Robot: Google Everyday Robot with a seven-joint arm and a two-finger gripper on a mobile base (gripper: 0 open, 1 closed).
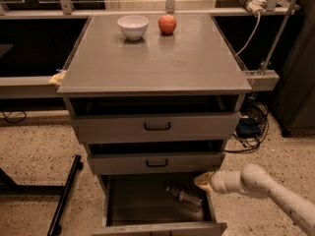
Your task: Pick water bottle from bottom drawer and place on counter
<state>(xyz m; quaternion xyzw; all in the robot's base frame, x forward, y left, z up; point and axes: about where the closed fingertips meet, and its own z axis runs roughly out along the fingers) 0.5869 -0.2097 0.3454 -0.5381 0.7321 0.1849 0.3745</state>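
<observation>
The bottom drawer (140, 200) is pulled out. The water bottle (184, 197) is seen lying on its side on the grey floor inside it, toward the right side of the drawer.

The claw (204, 181) is held at the right edge of the open drawer, just under the front of the middle drawer (156, 163). It is carried by a white arm (266, 188) that is reached in from the right. The bottle is found just beside the claw, a little lower and to the left of it in the camera view. The two appear to be kept apart by a small gap. The bottle is not held by the claw. It cannot be told if the claw is opened or closed.

Up on the worktop (157, 68), a white bowl (133, 26) and a red apple (167, 24) are set near the back edge, side by side.
</observation>
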